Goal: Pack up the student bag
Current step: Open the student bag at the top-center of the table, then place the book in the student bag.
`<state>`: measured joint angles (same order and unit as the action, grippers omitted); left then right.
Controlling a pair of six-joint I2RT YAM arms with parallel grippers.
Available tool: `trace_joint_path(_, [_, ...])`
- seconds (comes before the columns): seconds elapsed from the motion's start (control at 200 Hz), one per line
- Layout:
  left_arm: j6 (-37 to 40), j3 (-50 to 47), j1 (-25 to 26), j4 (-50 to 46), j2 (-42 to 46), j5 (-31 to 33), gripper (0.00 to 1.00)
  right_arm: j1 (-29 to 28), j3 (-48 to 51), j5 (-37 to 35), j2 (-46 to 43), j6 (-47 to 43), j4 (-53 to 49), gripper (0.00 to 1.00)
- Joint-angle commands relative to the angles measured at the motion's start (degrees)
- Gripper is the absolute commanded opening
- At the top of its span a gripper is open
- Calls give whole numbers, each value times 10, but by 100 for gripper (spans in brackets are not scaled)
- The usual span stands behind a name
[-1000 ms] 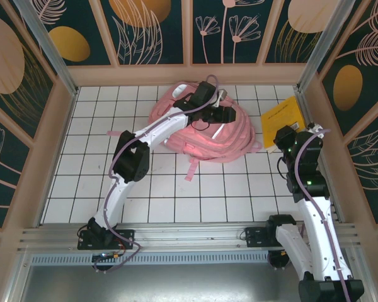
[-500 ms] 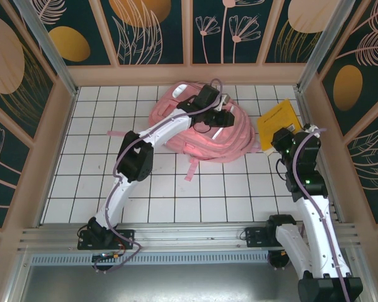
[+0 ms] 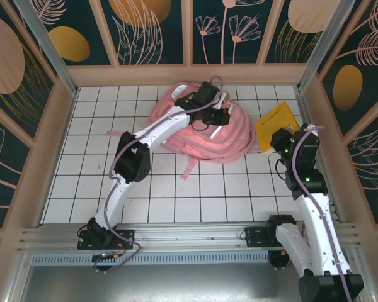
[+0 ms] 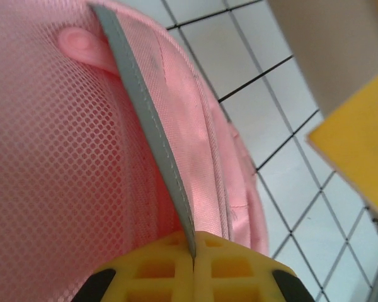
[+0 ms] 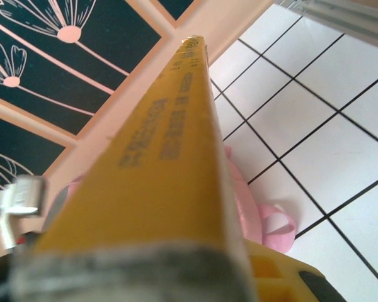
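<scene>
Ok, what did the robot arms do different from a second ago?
The left gripper closed shut on the grey stripe of the student bag, pinching its edge. The right gripper carried the yellow book a little left, toward the bag. The bag barely moved, and the book stayed gripped.

White gridded floor (image 3: 94,182), dark floral walls (image 3: 157,31), perhaps wood-framed.

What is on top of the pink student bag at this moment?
The left gripper is on top of the student bag, shut on its grey stripe. The arm covers the fabric beneath it.
</scene>
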<state>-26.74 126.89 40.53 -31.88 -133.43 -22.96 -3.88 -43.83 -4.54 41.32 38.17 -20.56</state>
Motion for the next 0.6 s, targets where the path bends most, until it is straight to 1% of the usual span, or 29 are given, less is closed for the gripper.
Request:
trace_joint_path(0.0, [9, -15, -25, 4, 119, -45, 0, -13, -49, -51, -5, -29, 4, 0])
trace_joint_path(0.045, [10, -25, -37, -1, 141, -55, 0, -13, -49, -42, -11, -35, 5, 0])
trace_joint_path(0.135, [12, -46, -61, -3, 180, -94, 0, -12, -33, 10, -29, -46, 30, 0])
trace_joint_path(0.195, [13, -53, -74, -8, 200, -107, 0, -12, -33, 33, -29, -41, 31, 0])
trace_joint_path(0.33, [18, -65, -94, 1, 233, -152, 0, -11, -39, 167, -26, -40, 44, 0])
trace_joint_path(0.4, [15, -75, -102, 11, 248, -170, 0, -11, -32, 209, -39, -27, 54, 0])
trace_joint_path(0.485, [20, -85, -114, 15, 261, -186, 0, -11, -30, 238, -46, 0, 42, 0])
trace_joint_path(0.596, [9, -109, -130, 37, 274, -216, 0, -11, -3, 313, -45, 56, 64, 0])
